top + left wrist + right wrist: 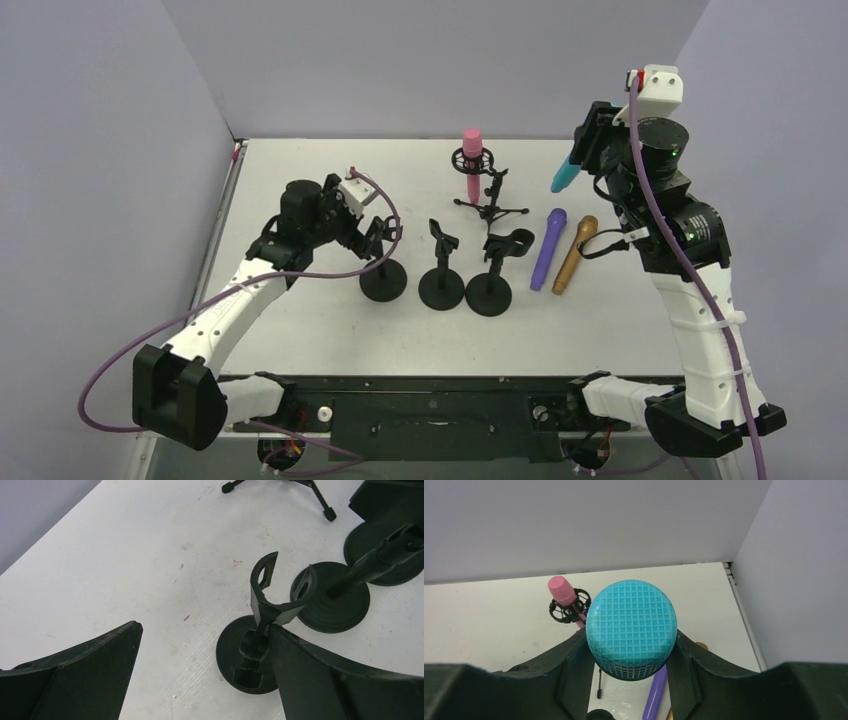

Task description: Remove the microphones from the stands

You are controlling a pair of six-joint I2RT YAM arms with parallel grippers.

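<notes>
Right end effector (578,155) grips teal microphone (631,630), well apart from leftmost stand (265,605); left end effector (202,630) open beside it, possibly touching.

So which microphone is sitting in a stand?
The pink microphone, upright in the tripod stand. The purple one and gold one lie flat; the right hand holds the teal one.

Right gripper (579,152) holds the teal mic (562,177) aloft, above the table (300,330). Left gripper (372,236) sits at the left stand (384,272), one of three with empty clips. Purple mic (547,248) and gold mic (575,254) lie side by side. The pink mic (472,150) stands in the tripod (490,206).
</notes>
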